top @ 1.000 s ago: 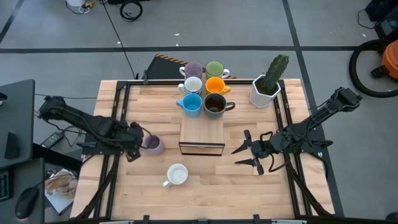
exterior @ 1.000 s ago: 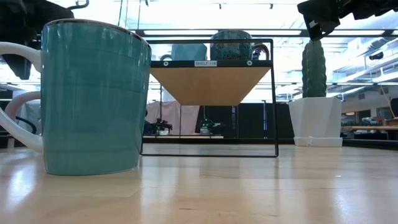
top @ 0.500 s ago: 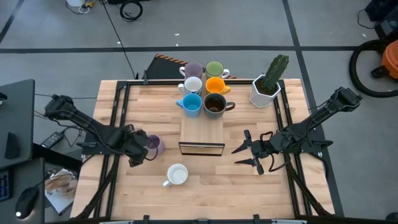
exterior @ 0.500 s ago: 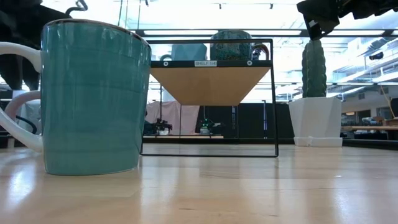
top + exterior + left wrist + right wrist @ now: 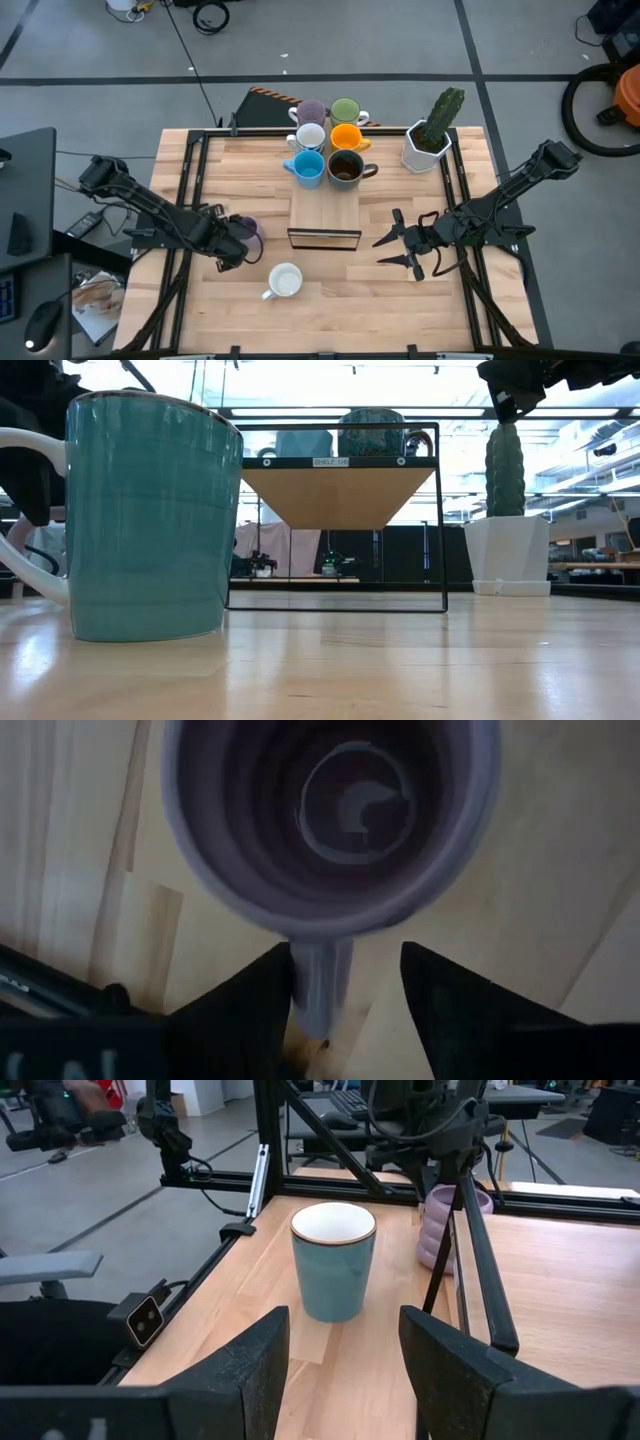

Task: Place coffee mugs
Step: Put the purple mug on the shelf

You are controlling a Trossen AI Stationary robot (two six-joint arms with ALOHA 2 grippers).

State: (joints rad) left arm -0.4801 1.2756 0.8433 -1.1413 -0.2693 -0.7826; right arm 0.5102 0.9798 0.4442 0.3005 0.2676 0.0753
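Note:
A lilac mug (image 5: pixel 248 228) stands upright on the table's left part; the left wrist view looks down into it (image 5: pixel 340 810). My left gripper (image 5: pixel 232 247) is open, pointing down, its fingers on either side of the mug's handle (image 5: pixel 320 985). A mug, teal outside and white inside (image 5: pixel 285 281), stands near the front edge and fills the left of the low view (image 5: pixel 150 520). Several more mugs (image 5: pixel 328 140) stand on the far part of a wooden shelf (image 5: pixel 325 215). My right gripper (image 5: pixel 392 250) is open and empty, right of the shelf. My left gripper comes from above, one finger (image 5: pixel 250 1000) close against the side of the lilac mug's handle (image 5: pixel 305 970), the other apart from it. Whether the near finger touches the handle I cannot tell. The mug stands upright on the table.
A white faceted pot with a cactus (image 5: pixel 428 140) stands at the far right. Black frame rails (image 5: pixel 190 190) run along the table's left and right sides. Bare wood lies between the teal mug and my right gripper.
My left gripper has gone toward the table's right and near edges, over the lilac mug's handle side, and now covers part of the mug in the high view. The mug has stayed in place. My right arm has kept still.

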